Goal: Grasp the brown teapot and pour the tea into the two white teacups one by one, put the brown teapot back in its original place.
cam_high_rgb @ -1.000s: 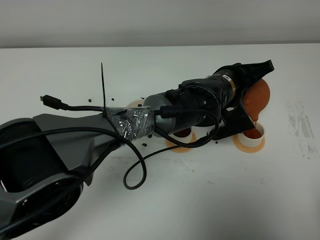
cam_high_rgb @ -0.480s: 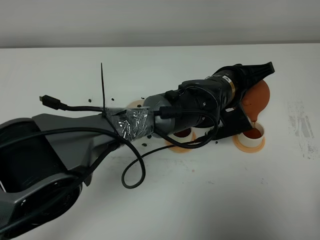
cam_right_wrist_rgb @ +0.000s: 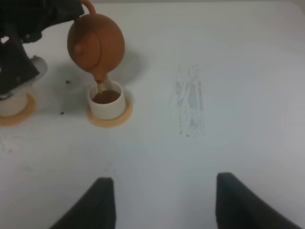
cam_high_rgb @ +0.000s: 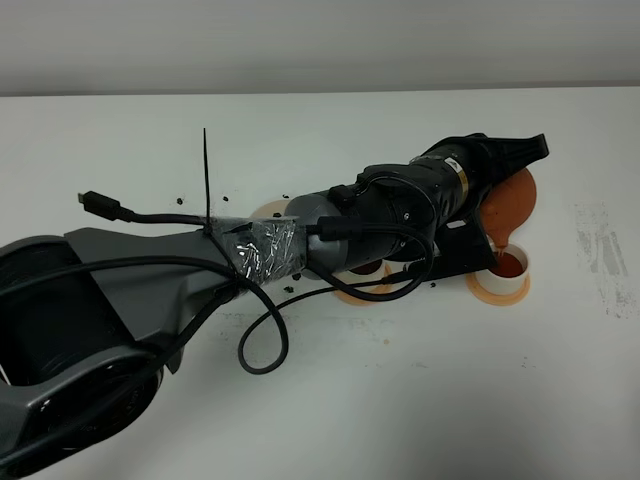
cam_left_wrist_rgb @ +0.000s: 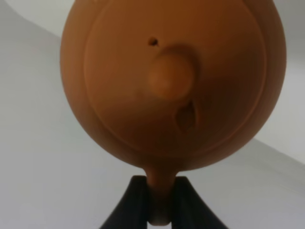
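The brown teapot (cam_high_rgb: 512, 200) has tipped further, left gripper (cam_left_wrist_rgb: 161, 202) clamping its handle, the arm partly hiding one cup (cam_high_rgb: 372, 268).

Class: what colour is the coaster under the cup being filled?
Pale orange coaster, under the white cup; clearest in the right wrist view.

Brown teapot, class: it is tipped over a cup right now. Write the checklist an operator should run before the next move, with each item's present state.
1. Left gripper shut on the brown teapot handle: ok.
2. Spout over the right-hand teacup, tea stream landing inside: ok.
3. That cup sits on its orange coaster: ok.
4. Tea level in that cup below the rim: ok, dark tea visible with rim showing.
5. Other teacup already filled: cannot tell, the arm partly hides it.
6. Right gripper open and away from the cups: ok.
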You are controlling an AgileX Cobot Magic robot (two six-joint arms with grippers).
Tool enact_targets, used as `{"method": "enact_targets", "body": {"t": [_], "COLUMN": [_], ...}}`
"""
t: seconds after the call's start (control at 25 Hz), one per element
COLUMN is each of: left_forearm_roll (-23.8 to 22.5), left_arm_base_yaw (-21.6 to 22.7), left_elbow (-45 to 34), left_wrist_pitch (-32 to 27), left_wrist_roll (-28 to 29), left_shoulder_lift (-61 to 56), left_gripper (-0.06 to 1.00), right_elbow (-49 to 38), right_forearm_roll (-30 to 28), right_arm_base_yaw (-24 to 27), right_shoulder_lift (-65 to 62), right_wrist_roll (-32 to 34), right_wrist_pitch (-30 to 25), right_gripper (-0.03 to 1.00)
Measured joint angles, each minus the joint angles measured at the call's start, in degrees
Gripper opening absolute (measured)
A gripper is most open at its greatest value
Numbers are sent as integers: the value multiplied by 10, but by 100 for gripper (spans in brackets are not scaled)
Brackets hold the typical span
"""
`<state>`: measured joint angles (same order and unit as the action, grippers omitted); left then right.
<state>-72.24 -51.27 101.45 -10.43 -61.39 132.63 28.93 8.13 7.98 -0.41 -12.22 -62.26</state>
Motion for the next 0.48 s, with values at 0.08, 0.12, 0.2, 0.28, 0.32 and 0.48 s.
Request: {"method": "enact_targets", "body": {"t": [0.08, 0.12, 0.2, 0.28, 0.32, 0.48], "left_forearm_roll": [-6, -7, -12, -19, -23, -29], "left_arm_base_yaw": [0, 0, 0, 0, 0, 0], "left_elbow": [0, 0, 0, 0, 0, 0], "left_wrist_pitch": [5, 8, 11, 12, 12, 17], "left_wrist_roll": [6, 6, 8, 9, 9, 10], "left_shoulder_lift": [0, 0, 0, 0, 0, -2], "left_gripper": [12, 12, 12, 12, 12, 12], "right_elbow": [0, 0, 0, 0, 0, 0], "right_forearm_roll": [0, 0, 0, 0, 0, 0], "right_arm_base_yaw": [0, 0, 0, 0, 0, 0], "right_shoulder_lift": [0, 0, 0, 0, 0, 0], "right_wrist_roll": [0, 0, 0, 0, 0, 0], "right_wrist_pitch": [0, 0, 0, 0, 0, 0], "right_gripper": [49, 49, 49, 49, 49, 49]}}
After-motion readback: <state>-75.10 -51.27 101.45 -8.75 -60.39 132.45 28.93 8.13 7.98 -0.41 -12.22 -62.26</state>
